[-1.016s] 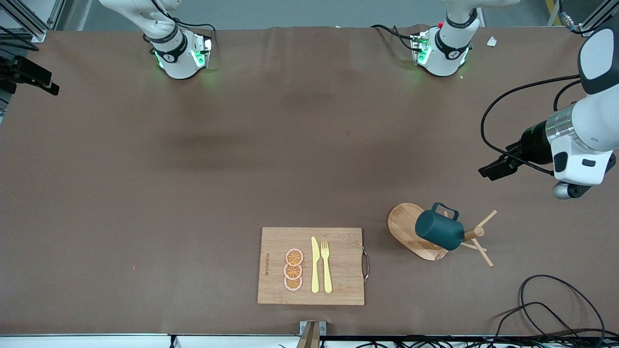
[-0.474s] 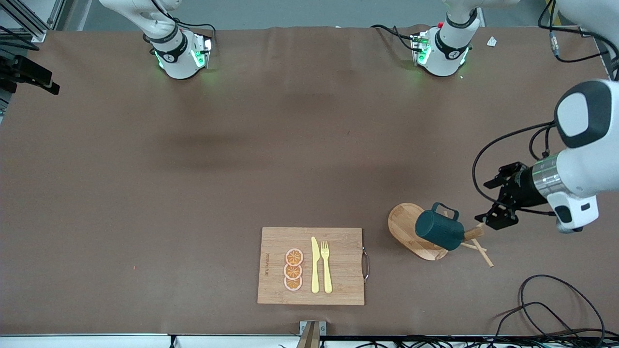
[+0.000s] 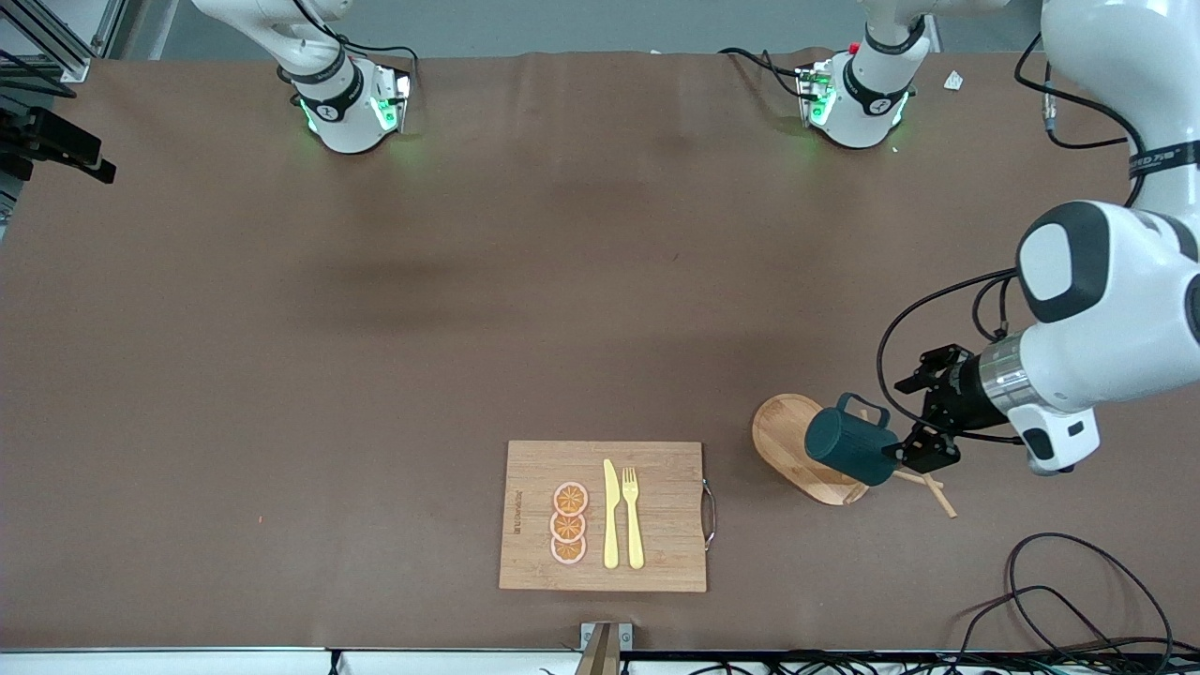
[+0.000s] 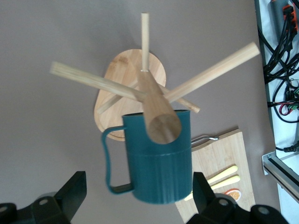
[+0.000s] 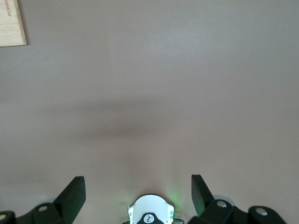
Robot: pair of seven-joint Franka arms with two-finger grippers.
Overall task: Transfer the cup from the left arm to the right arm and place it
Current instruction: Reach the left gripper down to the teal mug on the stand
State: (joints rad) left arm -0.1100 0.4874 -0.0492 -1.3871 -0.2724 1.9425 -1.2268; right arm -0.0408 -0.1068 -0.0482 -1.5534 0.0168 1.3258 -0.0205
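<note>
The dark teal ribbed cup hangs tilted on a peg of the wooden rack, toward the left arm's end of the table. My left gripper is open beside the rack's peg tops, close to the cup. In the left wrist view the cup lies between the two spread fingers of the left gripper, untouched, with its loop handle to one side and the rack's thick post in front of it. My right gripper is at the left edge of the front view; its wrist view shows it open, holding nothing, over bare table.
A bamboo cutting board lies nearer the front camera than the rack. It carries a yellow knife, a yellow fork and orange slices. Black cables loop at the table's corner on the left arm's end.
The left arm has swung down and in toward the rack, bringing its open gripper from well clear of the cup to right beside it. The cup has not moved.
</note>
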